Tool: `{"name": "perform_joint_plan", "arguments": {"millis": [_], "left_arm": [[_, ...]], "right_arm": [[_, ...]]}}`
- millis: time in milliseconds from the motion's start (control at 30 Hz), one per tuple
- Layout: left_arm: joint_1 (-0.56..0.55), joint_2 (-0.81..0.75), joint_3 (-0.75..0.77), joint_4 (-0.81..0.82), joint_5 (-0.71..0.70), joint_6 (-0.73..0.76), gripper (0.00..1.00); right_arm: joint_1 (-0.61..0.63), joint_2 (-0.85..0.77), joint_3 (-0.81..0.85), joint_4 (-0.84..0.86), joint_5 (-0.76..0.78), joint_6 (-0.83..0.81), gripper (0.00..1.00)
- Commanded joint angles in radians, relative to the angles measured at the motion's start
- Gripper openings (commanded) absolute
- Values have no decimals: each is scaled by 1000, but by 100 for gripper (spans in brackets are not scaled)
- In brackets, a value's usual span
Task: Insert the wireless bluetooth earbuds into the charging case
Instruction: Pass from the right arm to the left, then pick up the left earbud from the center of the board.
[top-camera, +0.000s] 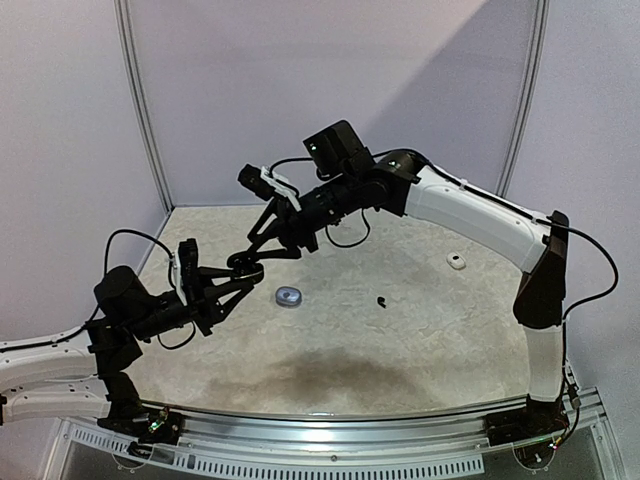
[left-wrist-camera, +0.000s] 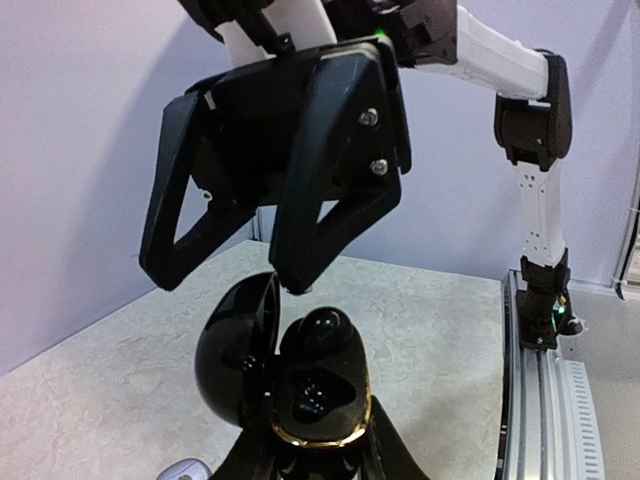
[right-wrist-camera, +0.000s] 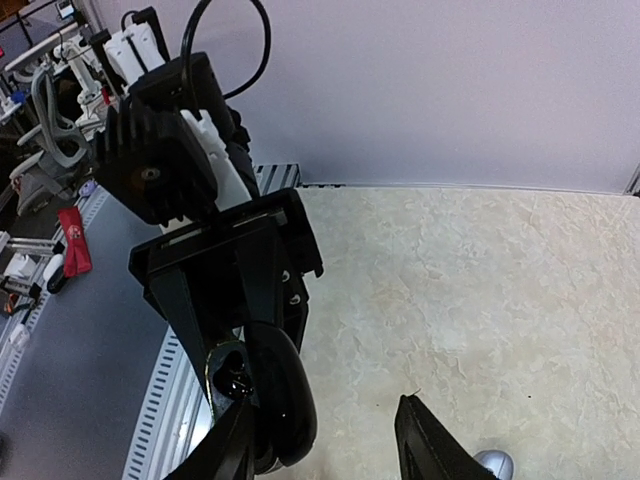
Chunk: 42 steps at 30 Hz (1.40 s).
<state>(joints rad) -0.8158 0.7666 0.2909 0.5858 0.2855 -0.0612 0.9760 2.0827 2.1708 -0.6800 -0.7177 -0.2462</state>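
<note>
The black charging case (left-wrist-camera: 325, 415) has a gold rim and is held up off the table, its lid (left-wrist-camera: 232, 350) swung open to the back. My left gripper (left-wrist-camera: 318, 462) is shut on its base. One black earbud (left-wrist-camera: 325, 335) sits in the case's far socket; the near socket (left-wrist-camera: 312, 395) looks dark and hollow. My right gripper (right-wrist-camera: 325, 440) is open with nothing between its fingers. It hovers just above the case (top-camera: 245, 264), and one fingertip (left-wrist-camera: 295, 280) hangs over the seated earbud. A second tiny black earbud (top-camera: 382, 300) lies loose on the table.
A small bluish-silver oval piece (top-camera: 288, 296) lies on the table just right of the held case. A small white piece (top-camera: 457, 262) lies toward the right. The metal rail (top-camera: 330, 432) runs along the near edge. White walls enclose the back and sides.
</note>
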Motion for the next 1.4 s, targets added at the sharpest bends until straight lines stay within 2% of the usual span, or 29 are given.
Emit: {"name": "perform_joint_plan", "arguments": {"millis": [0, 133, 233, 300, 333, 433, 500, 600, 733, 833, 900, 1000, 1267, 1367], "left_arm": [[-13, -12, -15, -13, -57, -83, 0], [-13, -22, -19, -17, -72, -89, 0], [-13, -33, -29, -16, -84, -90, 0], [-13, -41, -38, -10, -86, -88, 0], [-13, -46, -41, -9, -86, -86, 0], [-13, -57, -45, -15, -83, -73, 0], [-13, -59, -47, -14, -80, -67, 0], [-13, -62, -51, -11, -78, -63, 0], [-13, -60, -52, -12, -74, -59, 0], [-13, -61, -52, -12, -74, -57, 0], [-13, -60, -52, -13, -74, -55, 0], [-13, -60, -52, -15, -72, -52, 0], [-13, -59, -53, -16, -71, -46, 0], [-13, -62, -54, -18, -71, -44, 0]], "right_arm": [[-41, -42, -3, 131, 0, 131, 50], [-82, -69, -28, 243, 51, 298, 55], [-139, -102, -73, 231, 274, 456, 56], [-170, -101, -78, 112, 521, 507, 56], [-179, -89, -62, -10, 678, 518, 56], [-218, 34, 37, -286, 810, 521, 57], [-245, 121, 73, -406, 787, 544, 56], [-255, 225, 80, -494, 803, 554, 57], [-258, 304, 78, -528, 825, 538, 66], [-266, 353, 74, -548, 860, 523, 67], [-274, 381, 63, -567, 881, 525, 65], [-287, 403, 25, -564, 815, 537, 61], [-290, 374, -121, -542, 759, 565, 56], [-290, 363, -161, -551, 763, 572, 48]]}}
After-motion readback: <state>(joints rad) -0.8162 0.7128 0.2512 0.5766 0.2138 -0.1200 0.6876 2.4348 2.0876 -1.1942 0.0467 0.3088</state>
